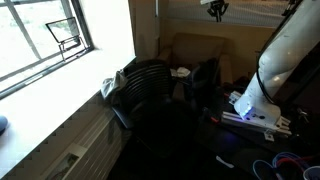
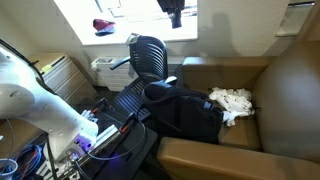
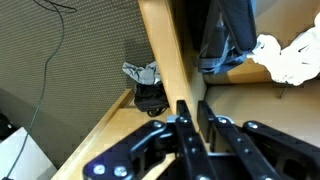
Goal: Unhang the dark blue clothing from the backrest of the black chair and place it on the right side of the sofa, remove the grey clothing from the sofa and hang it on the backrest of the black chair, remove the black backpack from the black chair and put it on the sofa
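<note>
The black chair point(image 1: 150, 85) stands in front of the brown sofa point(image 1: 195, 48); a grey-white cloth hangs over its backrest. In the exterior view from above, a dark bulky heap point(image 2: 185, 112) lies on the sofa seat point(image 2: 275, 95); I cannot tell backpack from dark blue clothing in it. A pale grey-white clothing point(image 2: 232, 100) lies crumpled beside it. The wrist view shows the dark heap point(image 3: 225, 35) and the pale clothing point(image 3: 290, 55) beyond the sofa's wooden arm point(image 3: 165, 50). My gripper point(image 3: 190, 125) is partly open and empty, low beside the sofa arm, also seen in both exterior views point(image 2: 95, 135) point(image 1: 248, 108).
A bright window point(image 1: 50, 35) and sill run along one wall, with a radiator below. The dark mesh chair point(image 2: 150, 55) stands by the window. A small grey cloth on a black object point(image 3: 143, 82) sits beside the sofa arm. Cables point(image 2: 25, 160) lie near the robot base.
</note>
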You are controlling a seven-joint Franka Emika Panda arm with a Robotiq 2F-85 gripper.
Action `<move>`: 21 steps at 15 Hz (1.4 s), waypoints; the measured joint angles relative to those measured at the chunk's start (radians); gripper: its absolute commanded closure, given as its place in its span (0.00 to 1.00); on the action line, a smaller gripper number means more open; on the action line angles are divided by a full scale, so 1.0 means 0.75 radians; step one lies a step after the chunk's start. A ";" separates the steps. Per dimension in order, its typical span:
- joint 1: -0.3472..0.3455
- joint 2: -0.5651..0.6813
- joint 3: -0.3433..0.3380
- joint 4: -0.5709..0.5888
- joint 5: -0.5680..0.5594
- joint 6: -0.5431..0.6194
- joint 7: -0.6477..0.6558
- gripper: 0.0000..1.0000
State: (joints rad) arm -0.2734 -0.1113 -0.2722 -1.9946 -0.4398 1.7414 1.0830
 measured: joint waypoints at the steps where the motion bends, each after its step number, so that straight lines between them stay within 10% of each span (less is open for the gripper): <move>1: 0.001 0.000 0.000 0.000 0.009 -0.008 -0.007 0.49; 8: 0.012 0.163 0.007 0.001 0.270 -0.214 -0.046 0.02; 21: 0.053 0.279 0.009 -0.012 0.278 -0.126 0.155 0.00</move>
State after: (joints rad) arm -0.2334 0.0982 -0.2653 -2.0039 -0.2313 1.6473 1.1990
